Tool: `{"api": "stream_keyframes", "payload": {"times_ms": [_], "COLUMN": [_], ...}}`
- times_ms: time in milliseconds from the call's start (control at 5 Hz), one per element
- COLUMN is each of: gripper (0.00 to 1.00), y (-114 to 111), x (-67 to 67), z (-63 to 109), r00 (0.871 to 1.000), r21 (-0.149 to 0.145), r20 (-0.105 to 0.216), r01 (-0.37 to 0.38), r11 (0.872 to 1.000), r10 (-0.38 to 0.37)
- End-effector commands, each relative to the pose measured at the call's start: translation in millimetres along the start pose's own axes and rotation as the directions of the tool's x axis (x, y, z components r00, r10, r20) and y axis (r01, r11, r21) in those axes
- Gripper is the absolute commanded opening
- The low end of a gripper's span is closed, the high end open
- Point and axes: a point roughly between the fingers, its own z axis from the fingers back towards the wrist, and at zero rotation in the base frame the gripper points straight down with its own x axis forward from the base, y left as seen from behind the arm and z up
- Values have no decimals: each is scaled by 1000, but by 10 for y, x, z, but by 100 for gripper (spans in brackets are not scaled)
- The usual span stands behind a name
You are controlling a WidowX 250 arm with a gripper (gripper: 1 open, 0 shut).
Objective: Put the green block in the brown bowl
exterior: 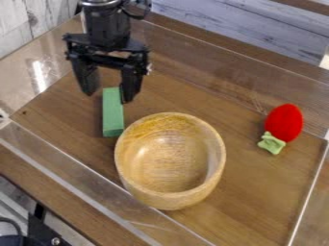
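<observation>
The green block (112, 116) is a long bar lying flat on the wooden tray, just left of the brown bowl (170, 159). The bowl is a round wooden one, empty, near the tray's front. My gripper (110, 85) hangs over the far end of the block, pointing down, with its two black fingers (88, 79) spread wide on either side. It is open and holds nothing. The far end of the block is partly covered by the finger on the right of the picture.
A red strawberry toy (284, 123) with green leaves lies at the right of the tray (244, 202). Clear acrylic walls ring the tray, with a clear stand (103, 31) at the back left corner.
</observation>
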Motion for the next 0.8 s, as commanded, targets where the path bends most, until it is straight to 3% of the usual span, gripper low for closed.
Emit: {"api": "stream_keyframes", "payload": {"times_ms": [0,200,600], "gripper": [100,100,100], "y": [-9,-37,298], "x": [24,66,94], "z": [-27,-200,-608], "r00": [998,996,991], "r21": [-10,-30,-61], "r20": [53,56,78], "r01": [-42,-69,-107], "r11": [999,997,992], "r10": [42,71,112]}}
